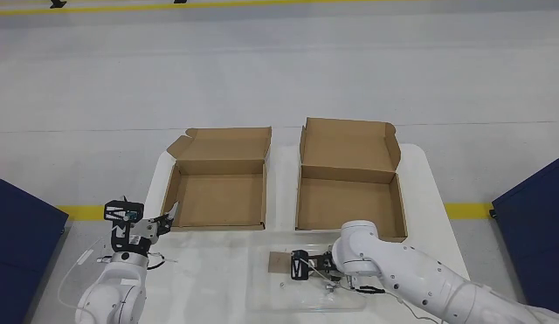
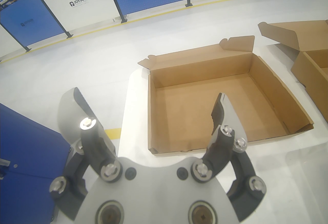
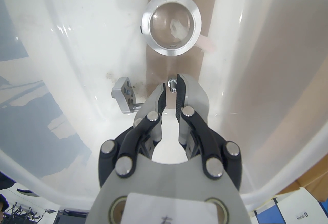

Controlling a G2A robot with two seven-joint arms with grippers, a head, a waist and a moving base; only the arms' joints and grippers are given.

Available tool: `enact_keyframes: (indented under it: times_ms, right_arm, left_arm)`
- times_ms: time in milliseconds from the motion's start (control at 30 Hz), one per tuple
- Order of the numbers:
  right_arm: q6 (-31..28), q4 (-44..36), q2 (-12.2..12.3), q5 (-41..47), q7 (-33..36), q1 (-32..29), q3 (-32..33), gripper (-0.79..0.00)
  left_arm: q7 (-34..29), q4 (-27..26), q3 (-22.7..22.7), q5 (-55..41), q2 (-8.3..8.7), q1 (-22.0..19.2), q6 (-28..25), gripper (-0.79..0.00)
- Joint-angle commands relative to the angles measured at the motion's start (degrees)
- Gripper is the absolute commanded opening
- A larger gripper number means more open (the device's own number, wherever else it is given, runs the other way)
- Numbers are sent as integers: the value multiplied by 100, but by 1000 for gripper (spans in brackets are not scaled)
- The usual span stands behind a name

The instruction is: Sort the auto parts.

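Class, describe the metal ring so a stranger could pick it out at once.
Nearer the robot than the two cardboard boxes sits a clear tray. The metal ring lies in it, just beyond the right gripper: round, hollow and larger than the small drilled block and the pin near it.

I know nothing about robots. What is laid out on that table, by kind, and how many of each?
Cardboard boxes: 2
Clear tray: 1
Metal parts: 3, a ring, a pin and a drilled block
Total: 6
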Motion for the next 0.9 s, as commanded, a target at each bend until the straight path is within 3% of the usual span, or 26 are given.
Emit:
enact_keyframes:
  times_ms: [0, 167, 467, 867]
  right_arm:
    - [-24, 35, -20, 16, 7, 11, -8, -714]
    - [-46, 123, -62, 38, 18, 36, -15, -785]
    - [-48, 62, -61, 53, 141, 40, 87, -785]
    - [27, -594, 159, 46, 267, -196, 365, -785]
  left_arm:
    - [0, 0, 0, 0, 0, 0, 0, 0]
    - [0, 0, 0, 0, 0, 0, 0, 0]
    - [0, 0, 0, 0, 0, 0, 0, 0]
    - [0, 0, 0, 0, 0, 0, 0, 0]
